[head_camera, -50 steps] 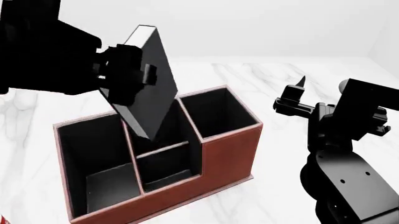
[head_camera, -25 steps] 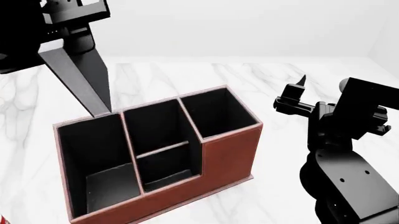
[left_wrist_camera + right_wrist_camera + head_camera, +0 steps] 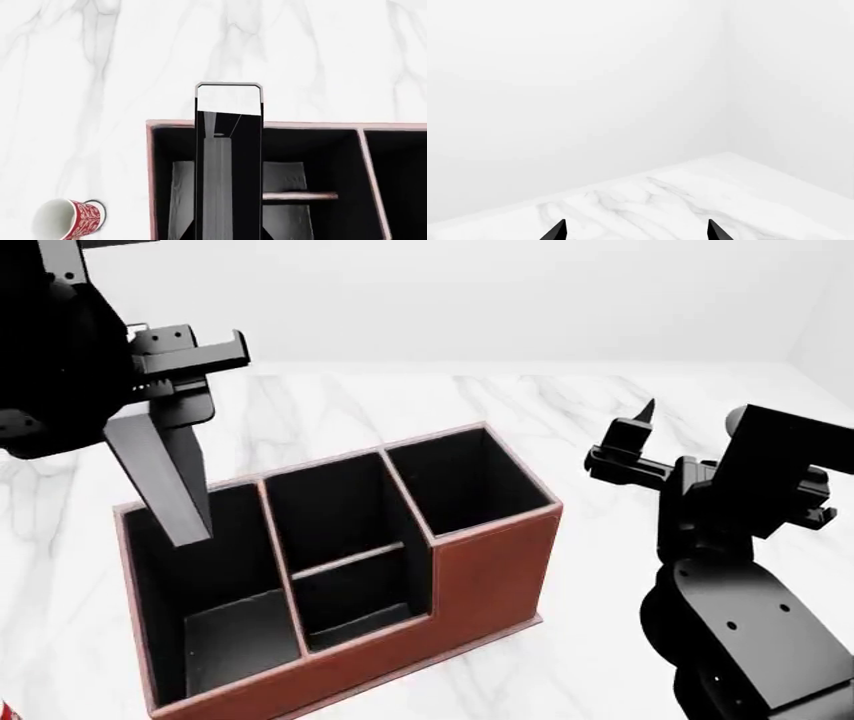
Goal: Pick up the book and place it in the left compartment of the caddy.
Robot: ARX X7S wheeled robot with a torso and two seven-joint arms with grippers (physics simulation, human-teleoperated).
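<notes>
- The right gripper (image 3: pixel 638 445) is parked at the near right, well apart from the caddy; its two finger tips are seen spread apart in the right wrist view with nothing between them, so it is judged open and idle (no part in the lift is asked of it).
- The caddy (image 3: pixel 487 560) stands on the marble table (image 3: pixel 587 410) just ahead, its reddish-brown walls upright and its black cells all showing bare floors.
- The left compartment (image 3: pixel 200 590) — the long slot at the low-walled end — is seen unobstructed; its far rim lies directly beneath the book.
- The book (image 3: pixel 163 480) is held in the air by the left gripper (image 3: pixel 180 370), clamped at its upper end, tilted, with its lower corner just over the slot's far wall.
- In the left wrist view the book (image 3: pixel 228 165) is seen edge-on, hanging over the slot inside the caddy's outer wall (image 3: pixel 151 175).
- The book is judged stiff and fairly light — a hardcover that will not flex — but its plain covers look smooth, so a slip in the pinch is possible; the hold at the top end is judged sensible for a vertical drop, though the free end may swing.
- The chief obstacles are judged to be the far rim and the thin divider beside the slot (a catch on either would tip the book).
- A red patterned mug (image 3: pixel 70 218) stands upright on the table beyond the caddy's outer wall, clear of the path.
</notes>
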